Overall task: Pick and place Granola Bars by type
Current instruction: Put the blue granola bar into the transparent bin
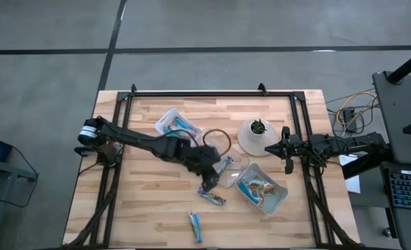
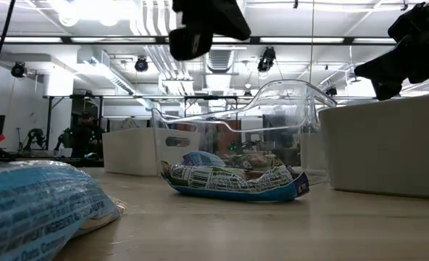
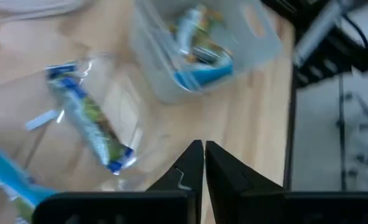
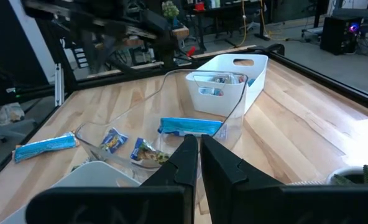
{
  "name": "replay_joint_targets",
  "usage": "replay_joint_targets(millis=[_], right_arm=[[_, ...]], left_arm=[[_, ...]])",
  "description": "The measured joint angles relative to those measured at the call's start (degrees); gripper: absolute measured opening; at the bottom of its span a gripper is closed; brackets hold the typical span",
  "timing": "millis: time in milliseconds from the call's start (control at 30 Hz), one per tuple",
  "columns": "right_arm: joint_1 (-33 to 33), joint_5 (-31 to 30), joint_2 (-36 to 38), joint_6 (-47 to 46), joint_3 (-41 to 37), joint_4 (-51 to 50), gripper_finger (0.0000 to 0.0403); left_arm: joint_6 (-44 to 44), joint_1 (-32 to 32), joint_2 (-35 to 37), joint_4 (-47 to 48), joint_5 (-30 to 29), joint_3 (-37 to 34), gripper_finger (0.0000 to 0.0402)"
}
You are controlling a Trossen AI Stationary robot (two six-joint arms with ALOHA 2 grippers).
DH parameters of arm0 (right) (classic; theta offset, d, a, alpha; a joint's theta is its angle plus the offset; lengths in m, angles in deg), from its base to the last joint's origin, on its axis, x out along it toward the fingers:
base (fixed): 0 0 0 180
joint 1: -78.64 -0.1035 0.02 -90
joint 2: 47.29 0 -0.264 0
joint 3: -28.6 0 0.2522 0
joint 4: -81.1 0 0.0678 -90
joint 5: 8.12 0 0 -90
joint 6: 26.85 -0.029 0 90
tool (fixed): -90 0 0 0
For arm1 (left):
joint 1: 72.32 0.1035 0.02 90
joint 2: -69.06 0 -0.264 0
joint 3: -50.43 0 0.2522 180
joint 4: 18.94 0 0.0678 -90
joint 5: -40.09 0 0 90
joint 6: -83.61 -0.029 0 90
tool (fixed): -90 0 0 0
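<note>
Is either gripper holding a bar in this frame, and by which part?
Nothing is held. The left gripper hangs shut and empty over the table; the right gripper waits shut and empty too.

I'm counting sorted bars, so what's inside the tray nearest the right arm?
The tray holds several bars in tan and blue wrappers, piled together. How many cannot be told, since they overlap and any underneath are covered.

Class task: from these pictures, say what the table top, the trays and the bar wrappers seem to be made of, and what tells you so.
Table top: pale wood, matt; plank seams and grain show.
Trays: probably plastic, the middle one clear, the outer two opaque white; the bars inside show through the walls of the clear one only.
Bar wrappers: glossy printed film or foil, crinkled, with sealed ends.
</note>
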Motion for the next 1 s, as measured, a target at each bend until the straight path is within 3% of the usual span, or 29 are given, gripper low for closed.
replay_joint_targets(millis=[233,500,1000], right_arm=[[0.00,-0.02,-0.02,0.00,0.00,-0.02,0.0013],[-0.01,-0.02,-0.02,0.00,0.00,0.00,0.0013],[-0.01,-0.02,-0.02,0.00,0.00,0.00,0.0013]], left_arm=[[-8.90,-5.63,0.27,-0.40,0.34,1.39,0.0000],[-35.27,-11.35,0.27,-1.18,2.58,1.42,0.0000],[-42.52,-11.68,-0.99,6.04,2.38,3.01,0.0000]])
